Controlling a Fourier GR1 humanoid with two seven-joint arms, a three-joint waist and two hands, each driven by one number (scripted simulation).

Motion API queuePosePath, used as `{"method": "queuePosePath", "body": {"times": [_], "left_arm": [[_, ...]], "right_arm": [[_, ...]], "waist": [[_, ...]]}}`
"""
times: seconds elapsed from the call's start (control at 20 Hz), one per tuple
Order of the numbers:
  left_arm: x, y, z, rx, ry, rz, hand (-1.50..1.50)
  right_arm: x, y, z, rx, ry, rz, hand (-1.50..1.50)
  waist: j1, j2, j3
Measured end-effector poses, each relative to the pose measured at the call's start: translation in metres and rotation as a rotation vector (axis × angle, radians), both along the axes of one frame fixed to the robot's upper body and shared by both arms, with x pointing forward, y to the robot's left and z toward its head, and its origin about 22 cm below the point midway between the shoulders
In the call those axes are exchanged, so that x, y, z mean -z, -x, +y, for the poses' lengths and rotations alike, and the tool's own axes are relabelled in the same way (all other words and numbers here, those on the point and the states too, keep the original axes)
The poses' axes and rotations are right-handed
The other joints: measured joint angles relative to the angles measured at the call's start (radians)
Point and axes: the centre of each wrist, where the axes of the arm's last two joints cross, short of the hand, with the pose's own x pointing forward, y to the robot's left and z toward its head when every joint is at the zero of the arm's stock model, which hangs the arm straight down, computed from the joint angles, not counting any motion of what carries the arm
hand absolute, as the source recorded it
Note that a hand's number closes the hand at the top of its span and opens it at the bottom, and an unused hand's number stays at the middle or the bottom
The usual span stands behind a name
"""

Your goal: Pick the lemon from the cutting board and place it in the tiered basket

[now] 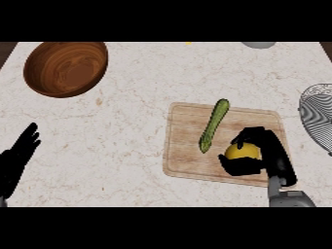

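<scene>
A yellow lemon lies on the wooden cutting board, near its lower right part. My right hand is curled round the lemon, fingers over its top and thumb below it, so part of the fruit is hidden. A long green cucumber lies on the board just left of the lemon, apart from the hand. The wire tiered basket stands at the right edge of the counter, cut off by the view. My left hand rests open at the lower left with its fingers up.
A brown wooden bowl sits at the counter's far left corner. A grey round object peeks in at the top edge. Dark floor shows beyond the counter's left and right edges.
</scene>
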Motion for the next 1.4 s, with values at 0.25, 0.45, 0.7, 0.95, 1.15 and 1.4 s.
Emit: {"method": "queuePosePath", "body": {"times": [0.25, 0.45, 0.7, 0.95, 1.15, 1.4], "left_arm": [[-0.001, -0.004, -0.006, 0.018, -0.005, -0.003, 0.00], [-0.001, -0.004, -0.006, 0.017, -0.007, 0.005, 0.00], [0.001, -0.002, -0.006, 0.008, -0.003, 0.009, 0.00], [-0.001, -0.002, 0.000, -0.005, -0.004, 0.002, 0.00], [0.000, -0.001, -0.003, -0.005, -0.001, 0.001, 0.00], [-0.001, -0.001, -0.004, -0.006, -0.001, -0.002, 0.00]], "right_arm": [[-0.028, -0.014, 0.046, 0.031, 0.355, -0.042, 1.50], [-0.059, -0.020, 0.088, 0.096, 0.555, -0.149, 1.50], [-0.102, -0.018, 0.122, 0.187, 0.699, -0.348, 1.50], [-0.148, -0.014, 0.128, 0.261, 0.722, -0.483, 1.50], [-0.176, -0.021, 0.122, 0.318, 0.712, -0.536, 1.50], [-0.197, -0.036, 0.086, 0.409, 0.705, -0.544, 1.50]], "waist": [[0.024, -0.004, -0.006], [0.021, -0.008, -0.005], [0.011, -0.009, -0.002], [0.003, -0.006, 0.000], [0.003, -0.003, 0.001], [0.000, 0.000, 0.002]]}}
